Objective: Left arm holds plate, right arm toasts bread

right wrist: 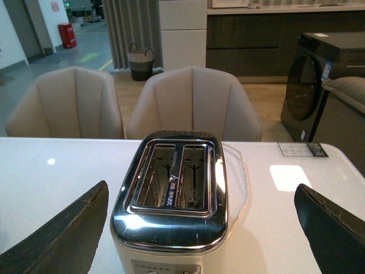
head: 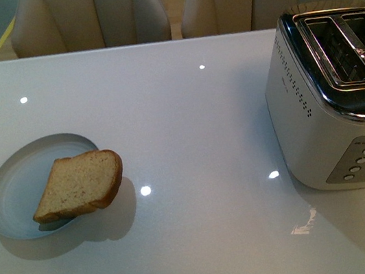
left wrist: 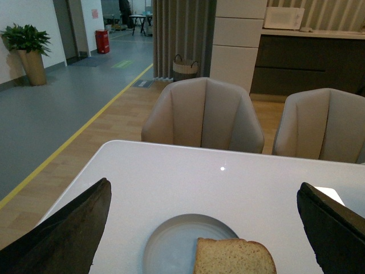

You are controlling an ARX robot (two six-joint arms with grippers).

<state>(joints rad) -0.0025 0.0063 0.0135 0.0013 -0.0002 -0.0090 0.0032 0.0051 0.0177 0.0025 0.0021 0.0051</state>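
Front view: pale plate (head: pixel 8 196) on the white table (head: pixel 185 109), left side, w/ one bread slice (head: pixel 79 184) on it, rounded end overhanging the rim toward the toaster (head: pixel 303 111). Toaster's 2 slots show only wire guides; lettering btwn them too small to read. Left gripper (left wrist: pixel 203 184) is spread wide, bread low btwn its fingers, untouched. Right gripper (right wrist: pixel 201 186) equally wide, above the toaster

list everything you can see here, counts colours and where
table: 1, glossy white, under everything
plate: 1, pale blue-grey, table's left side
bread: 1 slice, light brown, on the plate, overhanging its right rim
toaster: 1, cream with chrome top, table's right side, both slots empty
chairs: 2, beige, behind the table's far edge
left gripper: 1, black, open, facing the plate
right gripper: 1, black, open, facing the toaster
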